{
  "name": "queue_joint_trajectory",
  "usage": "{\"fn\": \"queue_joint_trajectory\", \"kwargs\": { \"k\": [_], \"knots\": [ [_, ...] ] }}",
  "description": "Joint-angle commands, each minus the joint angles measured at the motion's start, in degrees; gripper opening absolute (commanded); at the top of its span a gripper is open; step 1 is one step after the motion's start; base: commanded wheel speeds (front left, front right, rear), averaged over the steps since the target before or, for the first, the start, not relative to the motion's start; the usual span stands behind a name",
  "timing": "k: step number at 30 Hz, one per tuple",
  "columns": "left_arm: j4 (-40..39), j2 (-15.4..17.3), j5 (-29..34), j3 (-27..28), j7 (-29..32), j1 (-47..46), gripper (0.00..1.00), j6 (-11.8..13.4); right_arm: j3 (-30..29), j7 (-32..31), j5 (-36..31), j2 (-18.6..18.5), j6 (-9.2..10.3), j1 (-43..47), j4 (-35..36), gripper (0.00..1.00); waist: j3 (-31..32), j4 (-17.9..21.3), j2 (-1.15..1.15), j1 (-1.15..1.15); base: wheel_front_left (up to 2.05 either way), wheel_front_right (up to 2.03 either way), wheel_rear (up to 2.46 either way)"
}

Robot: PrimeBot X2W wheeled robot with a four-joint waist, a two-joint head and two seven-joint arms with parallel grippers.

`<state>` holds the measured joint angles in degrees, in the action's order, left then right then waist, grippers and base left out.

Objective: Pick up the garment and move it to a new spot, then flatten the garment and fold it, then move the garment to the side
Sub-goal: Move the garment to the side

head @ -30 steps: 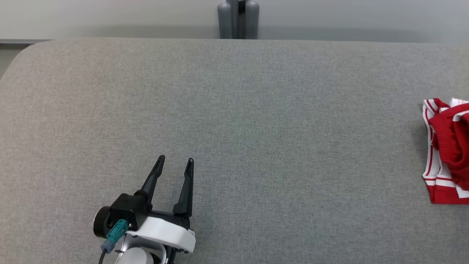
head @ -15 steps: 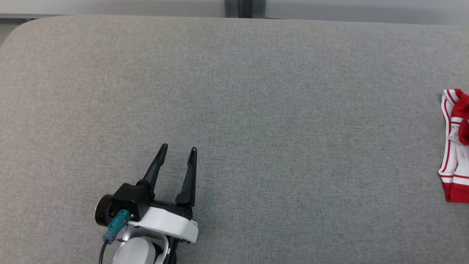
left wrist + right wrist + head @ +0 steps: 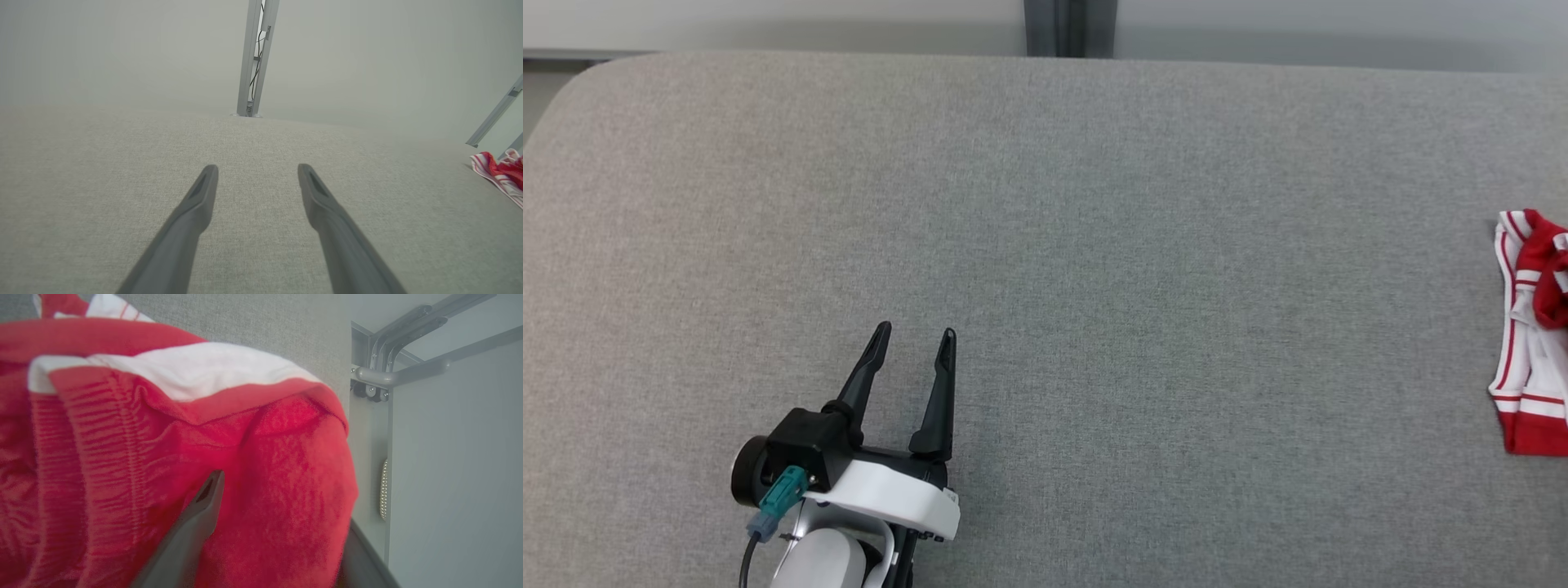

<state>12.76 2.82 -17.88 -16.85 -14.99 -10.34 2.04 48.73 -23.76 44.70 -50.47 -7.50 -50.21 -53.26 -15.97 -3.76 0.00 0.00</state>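
Observation:
The garment [image 3: 1529,343] is a crumpled red piece with white stripes, lying at the right edge of the grey padded table [image 3: 1094,245], partly cut off in the head view. In the left wrist view, the garment [image 3: 500,173] shows far to the right. My left gripper [image 3: 912,341] rests low on the table at the front left, open and empty, far from the cloth. In the right wrist view, my right gripper [image 3: 261,486] is right at the garment [image 3: 122,449]. Its jaws stand apart; red fabric bulges between them and partly covers the right finger. Both dark fingers show.
The table's right edge [image 3: 347,416] lies just beyond the garment, with a grey metal frame [image 3: 392,371] and wall past it. A grey post [image 3: 1068,28] stands behind the table's far edge. Bare grey padding stretches between my left gripper and the garment.
The whole head view has shifted, so the camera has moved; less of the garment shows at the right edge. My left gripper keeps its open pose.

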Motion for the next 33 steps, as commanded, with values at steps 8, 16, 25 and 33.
{"fn": "queue_joint_trajectory", "kwargs": {
  "k": [8,16,25,33],
  "knots": [
    [-0.2,0.3,-1.4,0.1,-0.2,1.7,1.00,0.7,1.3,-3.4,-1.4,-1.7,0.01,-2.8,1.7,1.00,4.1,1.3,0.00,0.00,0.00,0.00,0.00],
    [-0.3,0.3,-1.1,0.9,-0.2,3.1,1.00,0.9,0.1,0.6,-0.1,0.2,0.01,-4.9,6.6,1.00,7.7,2.0,0.00,0.00,0.00,0.00,0.00],
    [-2.3,0.3,-0.6,4.4,-0.2,5.4,1.00,0.8,-3.2,19.2,6.0,8.0,0.01,1.1,16.2,1.00,13.5,3.9,0.00,0.00,0.00,0.00,0.00],
    [-4.6,0.2,1.0,10.0,-0.2,6.4,1.00,0.0,-7.9,37.3,7.4,17.0,0.01,8.1,20.0,1.00,16.4,5.2,0.00,0.00,0.00,0.00,0.00]
  ]
}}
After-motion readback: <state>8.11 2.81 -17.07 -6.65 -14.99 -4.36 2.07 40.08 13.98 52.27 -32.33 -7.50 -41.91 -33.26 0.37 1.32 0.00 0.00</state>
